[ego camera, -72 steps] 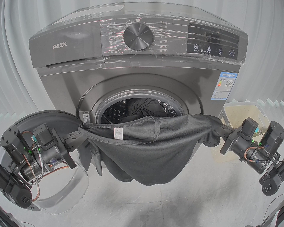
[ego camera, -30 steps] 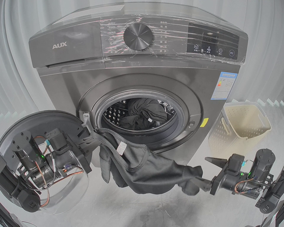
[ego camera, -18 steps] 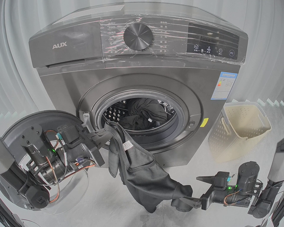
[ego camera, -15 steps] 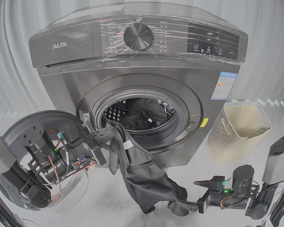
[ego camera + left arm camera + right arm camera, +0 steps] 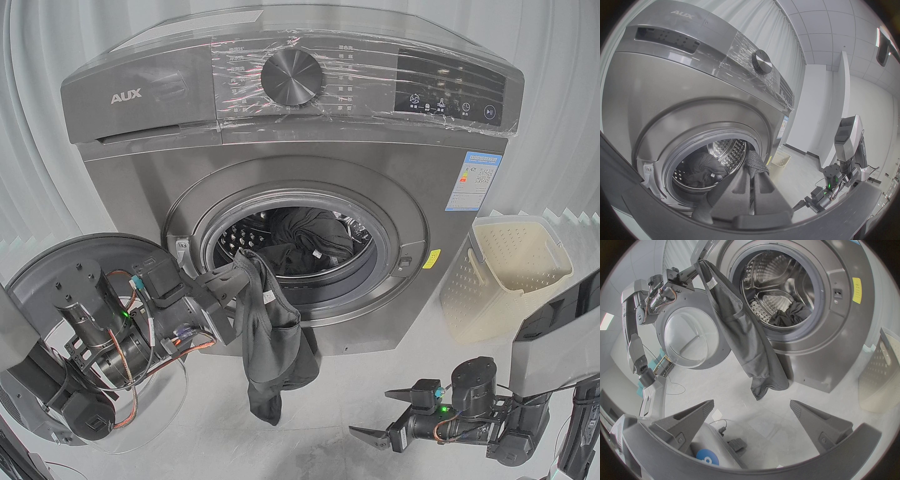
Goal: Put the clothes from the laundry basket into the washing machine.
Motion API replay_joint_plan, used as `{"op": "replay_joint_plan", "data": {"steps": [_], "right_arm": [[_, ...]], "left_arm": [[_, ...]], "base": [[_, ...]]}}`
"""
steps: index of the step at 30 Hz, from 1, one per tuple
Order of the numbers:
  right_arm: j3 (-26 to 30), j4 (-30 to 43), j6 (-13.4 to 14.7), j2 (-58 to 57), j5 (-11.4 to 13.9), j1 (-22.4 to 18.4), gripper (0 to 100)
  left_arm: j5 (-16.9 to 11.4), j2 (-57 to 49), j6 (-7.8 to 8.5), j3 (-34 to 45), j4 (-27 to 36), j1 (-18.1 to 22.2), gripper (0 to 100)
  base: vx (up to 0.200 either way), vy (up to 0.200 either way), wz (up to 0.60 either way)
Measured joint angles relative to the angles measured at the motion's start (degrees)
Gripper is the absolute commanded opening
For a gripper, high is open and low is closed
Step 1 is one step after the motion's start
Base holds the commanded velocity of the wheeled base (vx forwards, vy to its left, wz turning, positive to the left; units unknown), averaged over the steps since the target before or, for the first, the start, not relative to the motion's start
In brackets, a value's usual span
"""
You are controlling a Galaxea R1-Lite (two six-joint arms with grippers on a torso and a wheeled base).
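A: Where is the dark garment [image 5: 272,331] hanging, and which way is it running?
B: It is hanging straight down in front of the washing machine [image 5: 156,181], with its long axis running vertical. Its top edge is sitting at the lower left rim of the opening, and its bottom end is pointing at the floor [image 5: 350,387].
A: What is holding it?
B: The left tool [image 5: 240,275] is pinching that top edge, fingers pressed together. The left arm is sitting in front of the swung-open door [image 5: 112,250], aiming toward the drum.
A: And the other arm?
B: The right tool [image 5: 370,412] is hovering low near the floor, well apart from the garment on its left. Its fingers are spreading wide, gripping nothing, and pointing left.
A: Anything around?
B: Other dark clothes [image 5: 309,234] are lying inside the drum, and the laundry basket [image 5: 519,275] is standing on the floor just right of the machine.
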Motion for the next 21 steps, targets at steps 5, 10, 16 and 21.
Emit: {"op": "replay_joint_plan", "data": {"steps": [5, 10, 16, 21], "right_arm": [[-6.6, 0.0, 0.1, 1.0, 0.1, 1.4, 100], [-13.7, 0.0, 0.3, 2.5, 0.2, 2.4, 100], [-22.2, 0.0, 0.5, 5.9, 0.2, 2.9, 100], [-27.3, 0.0, 0.7, 9.4, 0.3, 2.9, 100]], "left_arm": [[0.0, 0.0, -0.02, -0.1, 0.0, -0.7, 0], [0.0, 0.1, -0.02, -0.2, 0.0, -1.2, 0], [0.0, 0.1, -0.02, -0.5, 0.0, -1.7, 0], [0.0, 0.0, -0.09, -1.5, 0.0, -1.8, 0]], "base": [[0.0, 0.0, 0.0], [0.0, 0.0, 0.0], [0.0, 0.0, 0.0], [0.0, 0.0, 0.0]]}}
